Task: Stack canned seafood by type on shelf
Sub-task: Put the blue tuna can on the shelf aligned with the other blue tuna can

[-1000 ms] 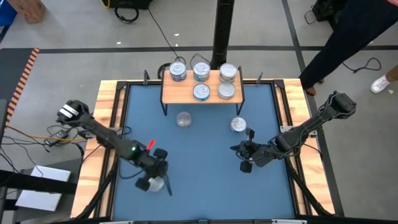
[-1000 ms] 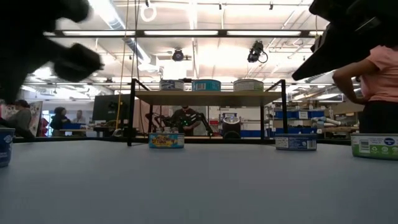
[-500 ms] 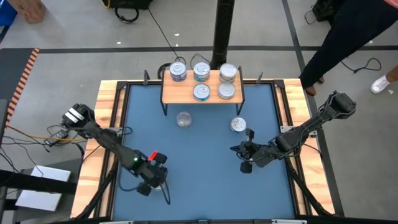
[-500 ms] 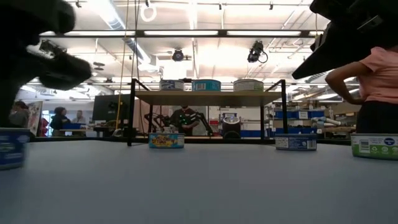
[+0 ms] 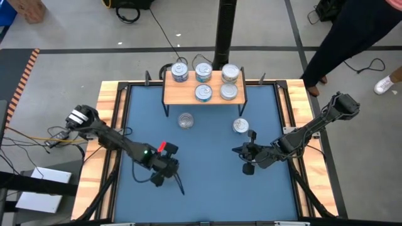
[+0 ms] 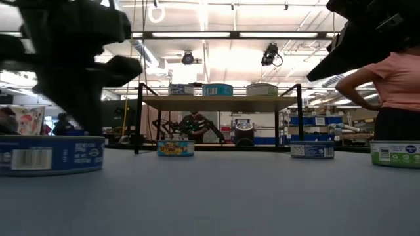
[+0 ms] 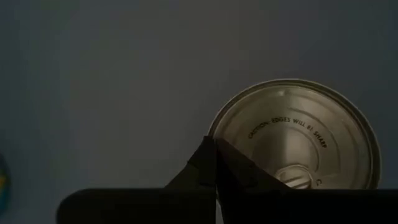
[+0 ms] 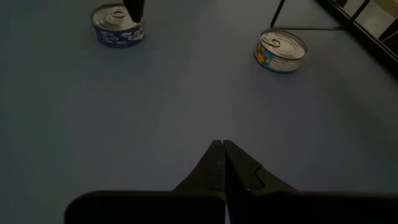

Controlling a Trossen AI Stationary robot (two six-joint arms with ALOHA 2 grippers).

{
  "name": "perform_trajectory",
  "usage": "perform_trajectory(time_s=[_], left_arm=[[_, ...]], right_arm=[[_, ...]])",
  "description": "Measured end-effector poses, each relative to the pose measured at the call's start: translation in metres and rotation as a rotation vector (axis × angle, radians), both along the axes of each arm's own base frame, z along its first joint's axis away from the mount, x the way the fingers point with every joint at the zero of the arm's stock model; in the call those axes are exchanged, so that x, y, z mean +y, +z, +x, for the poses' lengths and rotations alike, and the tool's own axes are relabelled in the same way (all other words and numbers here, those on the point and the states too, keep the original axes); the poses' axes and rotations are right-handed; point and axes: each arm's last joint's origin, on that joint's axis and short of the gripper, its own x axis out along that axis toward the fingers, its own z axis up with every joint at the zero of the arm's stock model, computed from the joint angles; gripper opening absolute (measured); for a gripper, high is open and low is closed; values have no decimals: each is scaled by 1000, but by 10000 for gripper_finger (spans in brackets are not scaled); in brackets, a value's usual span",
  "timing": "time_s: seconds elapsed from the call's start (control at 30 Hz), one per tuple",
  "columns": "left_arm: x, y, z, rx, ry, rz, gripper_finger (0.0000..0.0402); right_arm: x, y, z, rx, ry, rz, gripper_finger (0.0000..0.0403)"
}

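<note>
Tins: five are seen on the shelf, two on the mat beside it, and one blue tin sits under the left gripper near the mat's front-left. Left fingers are pressed together against that tin, nothing pinched. Right gripper is parked mid-right, fingers pressed together too, empty. Step judged: the blue tin is being pushed along the mat toward the middle; for a pick-up, jaws must be spread first, then lowered around its rim.

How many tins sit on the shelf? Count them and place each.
5 tins on the shelf: three along its far edge, two in the near row, centre and right. None seems hidden.
</note>
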Motion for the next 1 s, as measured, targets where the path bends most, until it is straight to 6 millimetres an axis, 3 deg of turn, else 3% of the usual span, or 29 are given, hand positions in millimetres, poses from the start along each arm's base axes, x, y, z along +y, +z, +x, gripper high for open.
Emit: perform_trajectory(time_s=[0.23,0.4,0.67,1.0], left_arm=[[-12,29,0,10,-86,-95,0],[-22,18,-10,62,-96,-103,0],[-11,5,-3,-4,-9,-79,0],[7,5,11,-92,15,-48,0]], right_arm=[[0,0,0,0,2,-2,1],[0,0,0,0,1,-1,1],[3,7,4,-32,36,-10,3],[5,15,7,-42,57,-18,4]])
